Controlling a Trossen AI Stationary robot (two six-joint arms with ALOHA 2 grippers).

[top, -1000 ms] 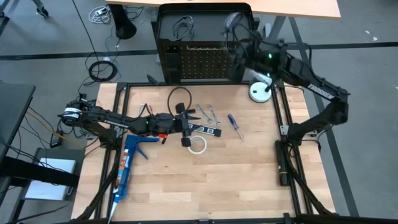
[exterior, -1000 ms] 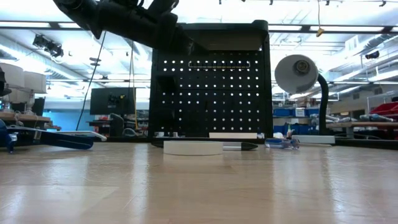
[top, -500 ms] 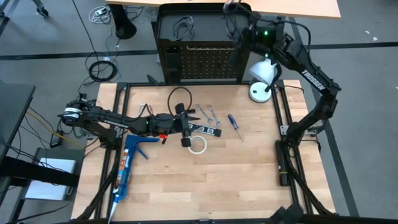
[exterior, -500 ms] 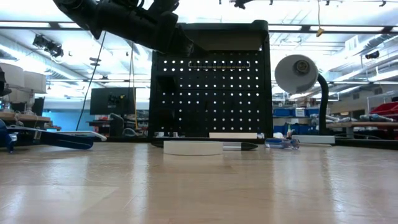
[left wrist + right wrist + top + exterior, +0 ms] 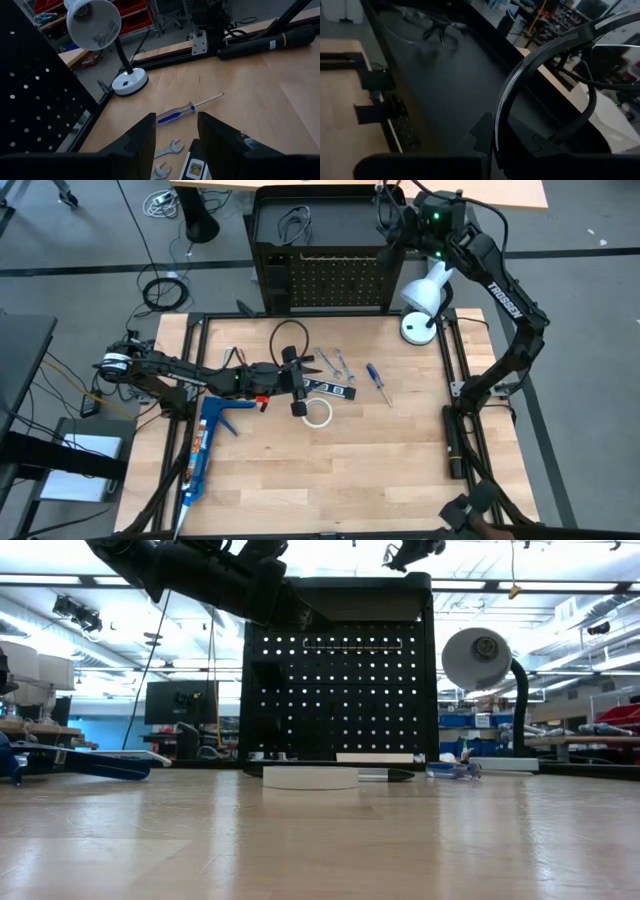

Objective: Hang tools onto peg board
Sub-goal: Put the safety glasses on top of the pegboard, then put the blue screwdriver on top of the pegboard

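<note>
Moved since the earlier frame: right gripper (image 5: 385, 202), now up above the top right corner of the peg board (image 5: 325, 275), past the white desk lamp (image 5: 424, 292); fingers clamped on a black wire loop (image 5: 540, 65). Unmoved: left gripper (image 5: 305, 380), well above the worktop (image 5: 400, 470), fingers apart, empty. Lying near it: black strip (image 5: 330, 389), white tape ring (image 5: 318, 414), wrenches (image 5: 334, 362), blue-handled screwdriver (image 5: 377, 381).
</note>
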